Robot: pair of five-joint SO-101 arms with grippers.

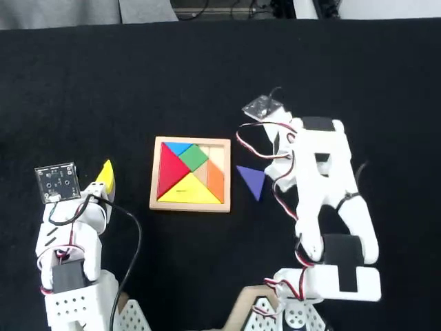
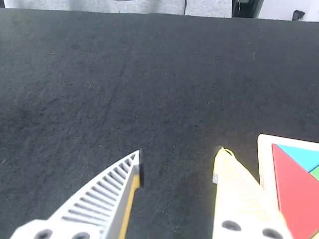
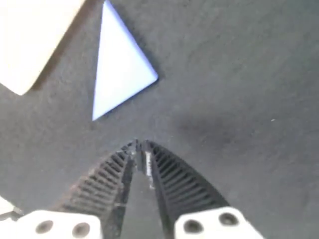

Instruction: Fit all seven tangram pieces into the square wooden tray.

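At the middle of the surface's (image 1: 83, 89) left side, the left gripper (image 2: 179, 159) had its white and yellow fingers spread with nothing between them, just left of the square wooden tray (image 1: 191, 208). On the right side, the right gripper (image 3: 141, 146) had its dark fingers pressed together on nothing, the tips just short of the purple triangle (image 1: 252, 181), which lay flat beside the tray's right edge without touching it. The tray, mid-surface, held a red triangle (image 1: 169, 172), yellow triangle (image 1: 189, 190), orange parallelogram (image 1: 216, 182), green square (image 1: 194, 158) and blue triangle (image 1: 178, 147); whether the pale patch (image 1: 218, 161) by its far-right corner was bare wood or a piece, I could not tell.
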